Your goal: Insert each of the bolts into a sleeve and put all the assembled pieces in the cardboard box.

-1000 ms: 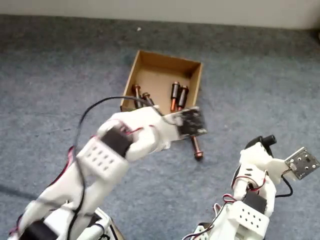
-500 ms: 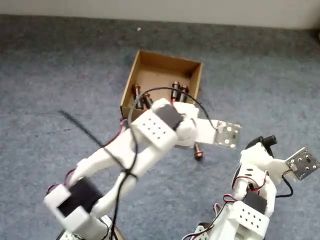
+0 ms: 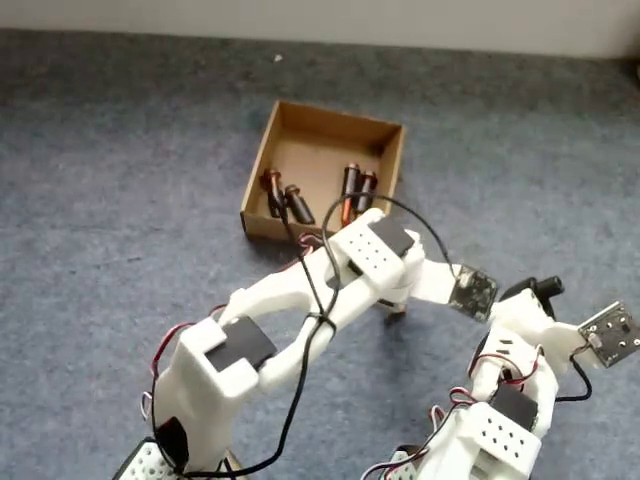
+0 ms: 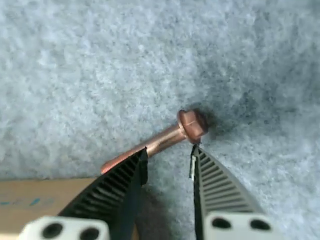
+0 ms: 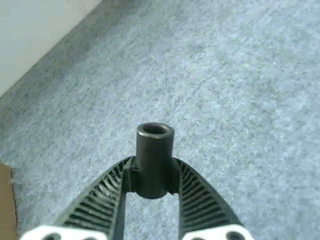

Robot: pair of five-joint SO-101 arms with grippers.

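The desk (image 3: 110,140) under me is covered in grey, carpet-like cloth, matt and fuzzy. The bolt (image 4: 167,136) at the middle of my left wrist view is copper-coloured metal, smooth, with a soft shine on its flanged head. My left pincer (image 4: 169,152) has matt black ribbed plastic fingers (image 4: 120,185). The sleeve (image 5: 154,150) in my right pincer (image 5: 152,170) is dark, dull, smooth metal. The cardboard box (image 3: 258,170), upper middle of the high view, is plain matt brown card.

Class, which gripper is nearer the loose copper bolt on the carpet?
Left. The left gripper hangs open right at the bolt, near its head; the right gripper is off to the side, shut on a sleeve.
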